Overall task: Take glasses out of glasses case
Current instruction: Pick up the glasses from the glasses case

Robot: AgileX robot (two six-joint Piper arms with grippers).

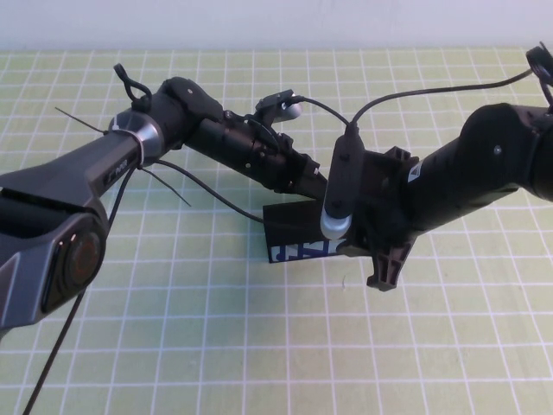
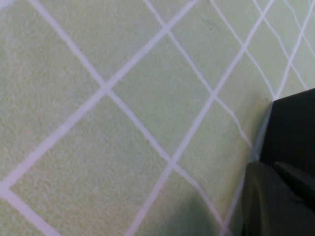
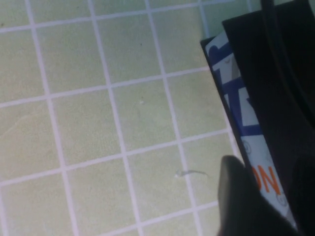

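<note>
Left arm nearest; both grippers meet at the glasses case (image 1: 298, 232).
Right gripper (image 3: 266, 196) straddles it, parted; left gripper (image 2: 275, 196) beside it, grip cannot be told.

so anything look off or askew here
Nothing stands out. The case sits flat on the mat, mostly hidden by both arms. The right gripper is at its printed front, one finger before it; the left gripper is down beside it. The glasses aren't visible.
</note>
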